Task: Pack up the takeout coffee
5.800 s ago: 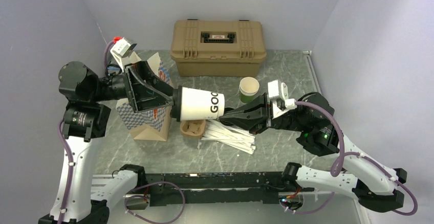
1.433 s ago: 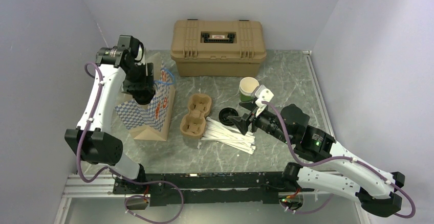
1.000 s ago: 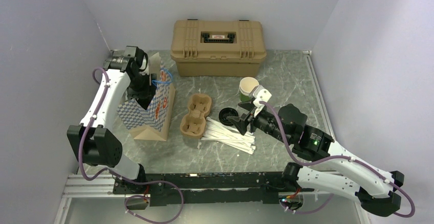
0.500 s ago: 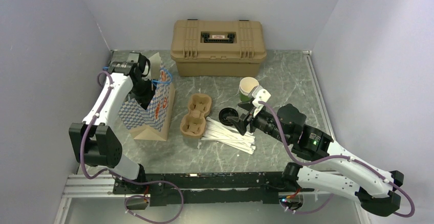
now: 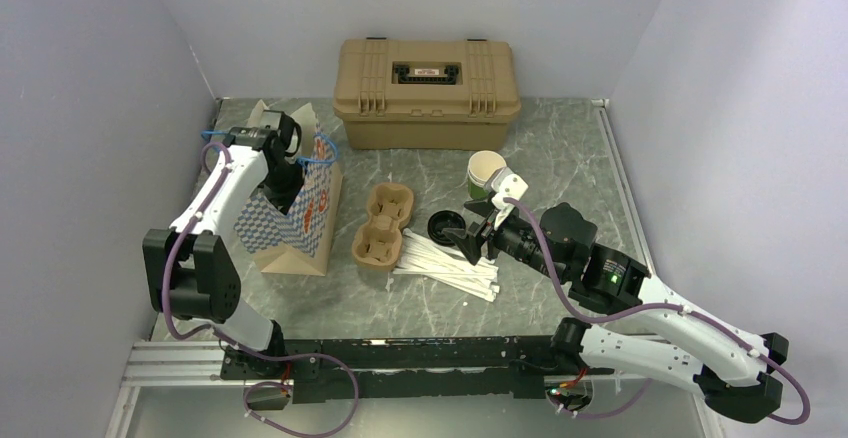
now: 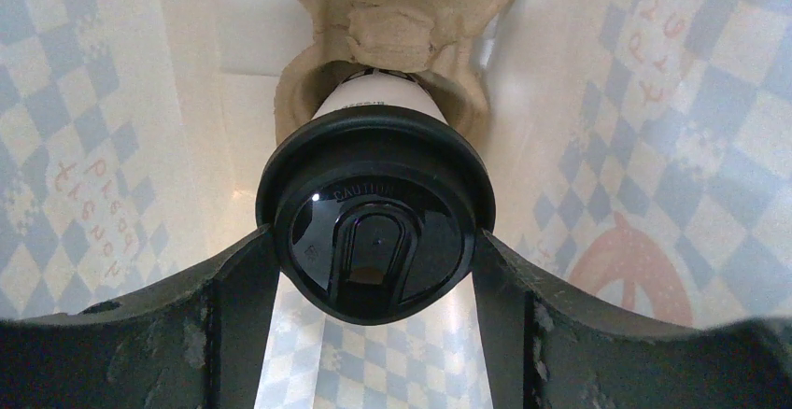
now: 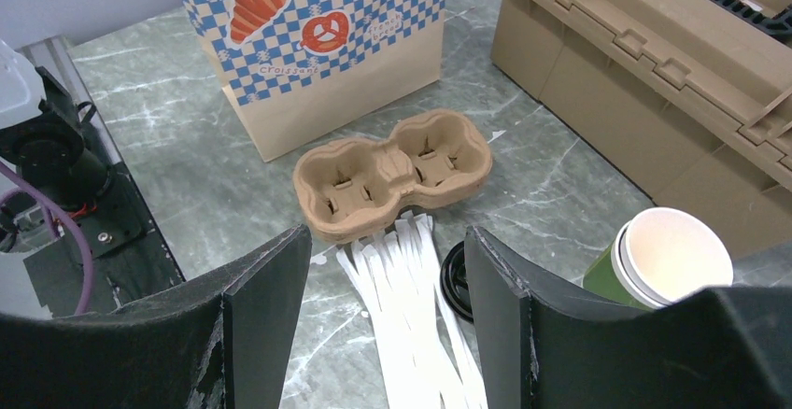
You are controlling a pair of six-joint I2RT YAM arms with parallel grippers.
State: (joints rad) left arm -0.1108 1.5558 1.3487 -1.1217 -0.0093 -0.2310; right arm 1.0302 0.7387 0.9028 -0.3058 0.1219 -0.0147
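The takeout coffee [image 6: 374, 213] shows in the left wrist view as a round black lid on a pale cup. It stands in a pulp cup carrier [image 6: 392, 26] at the bottom of the blue-checked paper bag [image 5: 300, 223]. My left gripper [image 6: 375, 241] reaches down into the bag [image 6: 654, 101], its fingers pressed against both sides of the lid. In the top view the left gripper [image 5: 283, 168] is sunk in the bag's mouth and the cup is hidden. My right gripper [image 5: 470, 240] hovers open over the table, nothing between its fingers [image 7: 271, 297].
A second, empty pulp carrier [image 5: 383, 226] lies right of the bag. White paper strips [image 5: 445, 263] and a loose black lid [image 5: 445, 226] lie under the right gripper [image 7: 385, 241]. A green cup [image 5: 485, 173] stands beyond, a tan toolbox [image 5: 427, 93] at the back.
The left arm has folded down and its gripper has sunk into the bag over the last few seconds. The right arm has come lower and its gripper has opened.
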